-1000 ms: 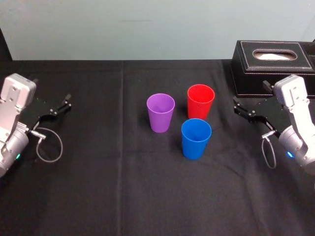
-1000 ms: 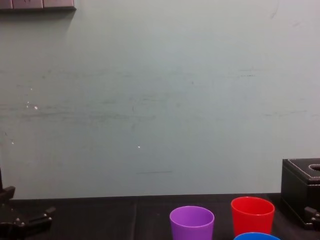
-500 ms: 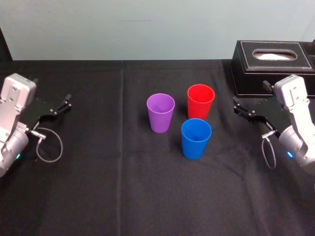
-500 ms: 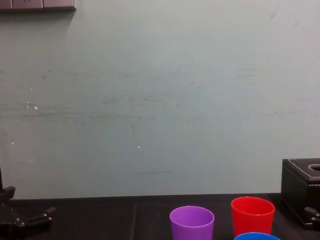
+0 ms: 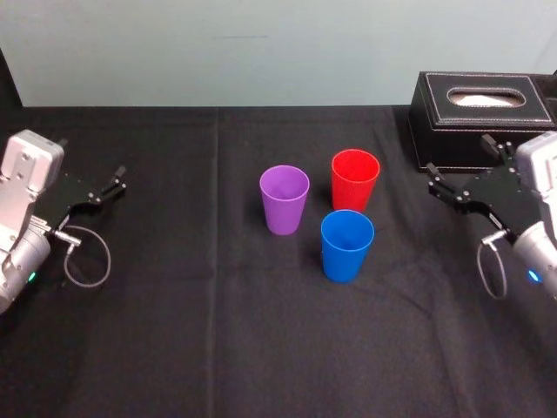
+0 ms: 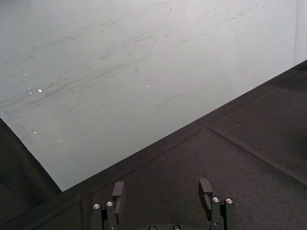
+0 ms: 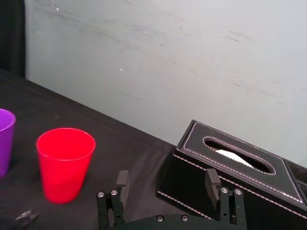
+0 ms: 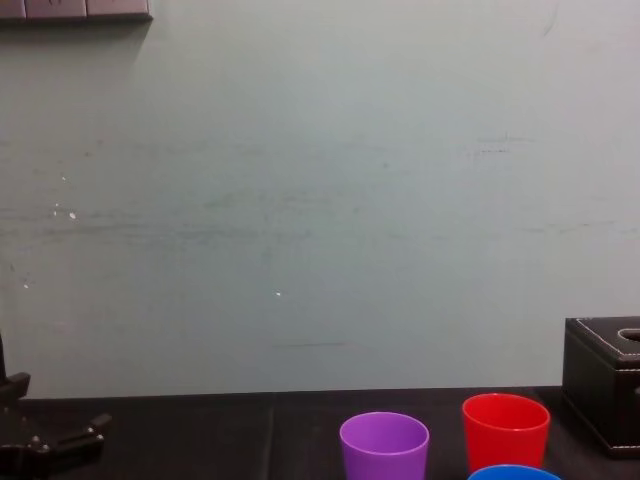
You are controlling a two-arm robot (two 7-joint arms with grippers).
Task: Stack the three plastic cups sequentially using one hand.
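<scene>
Three unstacked cups on the table (image 5: 174, 313), both tools empty.
The purple cup (image 5: 284, 199), red cup (image 5: 354, 179) and blue cup (image 5: 346, 245) cluster upright at the centre. The right tool (image 5: 459, 164) gapes wide beside the black box (image 5: 480, 117), and the left tool (image 5: 113, 184) is wide at the left edge.

No text, label, brand, number or sign can be read on anything in view. The purple cup (image 5: 284, 198), the red cup (image 5: 354, 178) and the blue cup (image 5: 346, 244) show plain coloured walls. The black box (image 5: 481, 117), at about 2 o'clock from the cups in the head view, carries white stitching along its edges and nothing legible. The grey wall plates (image 8: 75, 9) at about 11 o'clock in the chest view are cut by the frame edge. They may bear some marking, but it is too small to tell.
</scene>
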